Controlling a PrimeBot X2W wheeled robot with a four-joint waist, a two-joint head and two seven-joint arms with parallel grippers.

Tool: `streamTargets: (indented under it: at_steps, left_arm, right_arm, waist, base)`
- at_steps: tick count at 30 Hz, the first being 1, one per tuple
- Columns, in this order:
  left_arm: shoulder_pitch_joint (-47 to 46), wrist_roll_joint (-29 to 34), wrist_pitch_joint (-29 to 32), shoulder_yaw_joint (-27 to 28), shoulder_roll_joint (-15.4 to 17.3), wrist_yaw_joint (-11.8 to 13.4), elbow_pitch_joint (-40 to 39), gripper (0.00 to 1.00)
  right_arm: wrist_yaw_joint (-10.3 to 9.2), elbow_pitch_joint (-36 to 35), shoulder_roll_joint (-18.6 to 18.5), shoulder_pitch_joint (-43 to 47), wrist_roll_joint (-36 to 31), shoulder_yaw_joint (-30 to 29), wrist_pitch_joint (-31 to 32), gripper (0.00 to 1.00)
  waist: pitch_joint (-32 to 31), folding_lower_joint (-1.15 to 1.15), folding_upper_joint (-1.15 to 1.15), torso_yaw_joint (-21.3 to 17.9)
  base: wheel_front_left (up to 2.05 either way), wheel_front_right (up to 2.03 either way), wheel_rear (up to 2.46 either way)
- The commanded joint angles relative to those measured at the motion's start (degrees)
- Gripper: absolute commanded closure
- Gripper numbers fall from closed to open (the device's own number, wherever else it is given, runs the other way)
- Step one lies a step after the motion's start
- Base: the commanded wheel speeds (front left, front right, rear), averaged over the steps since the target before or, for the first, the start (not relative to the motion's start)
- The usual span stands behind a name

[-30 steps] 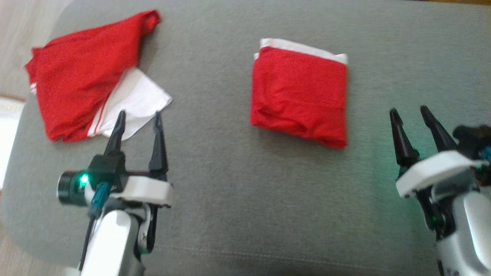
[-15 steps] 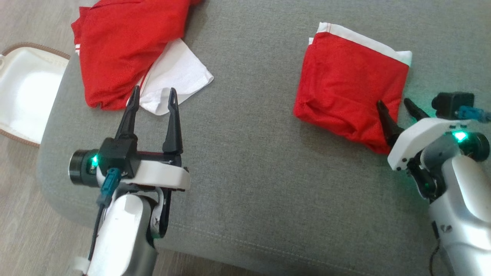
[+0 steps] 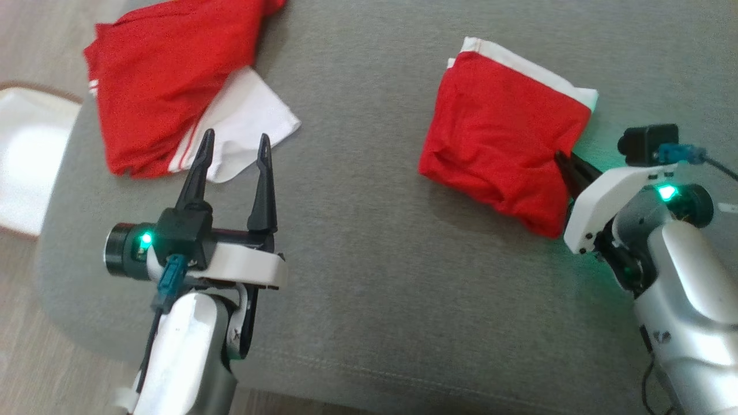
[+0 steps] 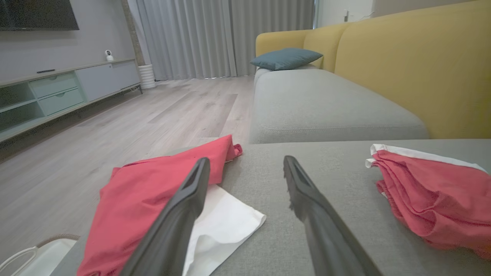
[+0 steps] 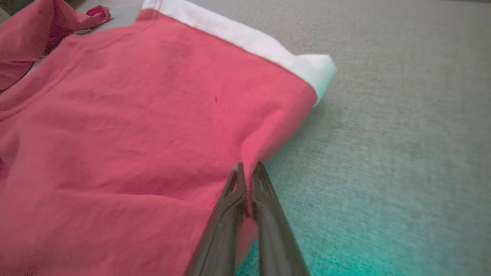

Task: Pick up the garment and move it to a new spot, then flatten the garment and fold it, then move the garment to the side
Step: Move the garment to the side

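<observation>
The folded red garment with a white band lies on the grey cushion, right of centre. My right gripper is shut on the garment's right edge; the right wrist view shows red cloth pinched between its closed fingers. My left gripper hovers open over the cushion at the left, its tips just short of a second red and white garment. In the left wrist view the open left gripper has nothing between its fingers, and the folded garment lies to its right.
The second red and white garment lies near the cushion's left edge. A white basket stands on the wood floor at the left. Beyond are a yellow sofa with a blue pillow, and a TV cabinet.
My right gripper reached onto the folded garment's right edge and shut on it. The head camera has shifted. The left gripper stays open.
</observation>
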Motion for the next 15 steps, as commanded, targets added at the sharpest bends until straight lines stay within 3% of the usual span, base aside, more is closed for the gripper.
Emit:
streamTargets:
  at_steps: [1, 15]
  left_arm:
    - [-1.1, 0.6, -0.3, 1.9, 1.1, -0.2, -1.8, 0.00]
    - [-2.1, 2.2, -0.3, 0.4, 2.8, -1.7, -2.7, 0.00]
  right_arm:
    - [0.37, -3.0, -1.0, 1.2, 0.4, 1.6, -1.0, 1.00]
    - [0.37, -10.9, -4.4, 7.0, 1.6, 4.3, -4.4, 1.00]
  waist:
    - [-0.6, 0.00, 0.00, -2.4]
    - [-0.3, 0.00, 0.00, -19.3]
  base:
    - [0.00, 0.00, 0.00]
    - [0.00, 0.00, 0.00]
